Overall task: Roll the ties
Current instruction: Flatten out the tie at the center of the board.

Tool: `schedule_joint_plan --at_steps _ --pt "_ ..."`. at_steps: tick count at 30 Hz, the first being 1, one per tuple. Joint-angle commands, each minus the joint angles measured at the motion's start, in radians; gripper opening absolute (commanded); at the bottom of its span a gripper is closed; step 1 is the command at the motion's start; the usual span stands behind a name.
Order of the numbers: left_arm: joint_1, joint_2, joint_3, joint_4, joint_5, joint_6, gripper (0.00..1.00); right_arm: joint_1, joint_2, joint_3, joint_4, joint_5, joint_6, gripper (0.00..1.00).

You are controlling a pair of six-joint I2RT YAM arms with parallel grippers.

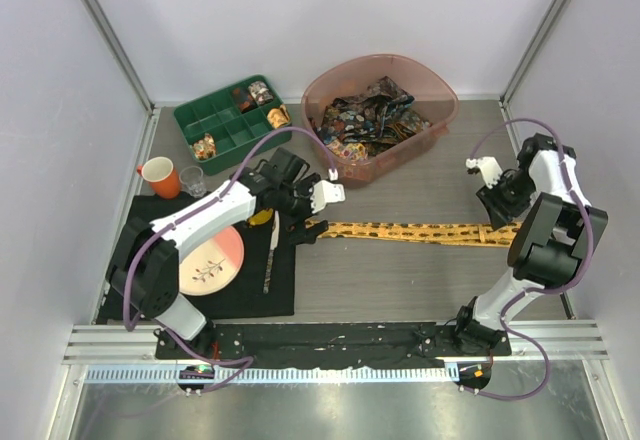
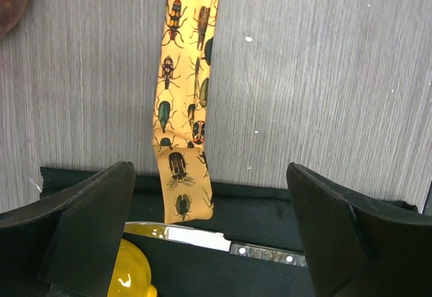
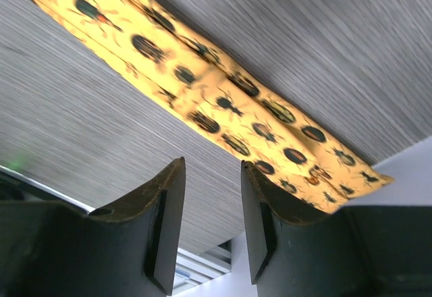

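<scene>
Table (image 1: 400,280) bare grey. Pink tub (image 1: 443,88) sits well beyond both sets of jaws and holds the dark printed ties (image 1: 365,118). Yellow-orange tie (image 1: 420,231) lies flat, stretched from one gripper to the other. Left gripper (image 2: 209,170) has its jaws spread wide and empty, with one tie end centred between them on the black mat (image 2: 270,208). Right gripper (image 3: 211,169) is part-spread, pinching nothing, with the tie's other end just past its fingertips. The tie looks light, limp, thin and likely slippery, so it will flop and unroll. Best hold is across the width at the end tip between the left jaws.
</scene>
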Motion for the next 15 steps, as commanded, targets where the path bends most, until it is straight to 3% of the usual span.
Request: schedule_joint_plan --at_steps 1,7,15 --pt "0.003 0.026 0.057 -0.060 0.039 0.094 1.00 0.052 -0.028 0.010 -0.017 -0.055 0.092 0.43" --pt "-0.015 0.113 0.107 -0.040 -0.026 0.125 0.98 0.129 -0.030 -0.099 0.112 -0.037 0.179 0.41" --pt "-0.110 0.238 0.162 0.054 -0.050 0.134 1.00 0.088 0.050 -0.186 0.213 0.077 0.155 0.38"
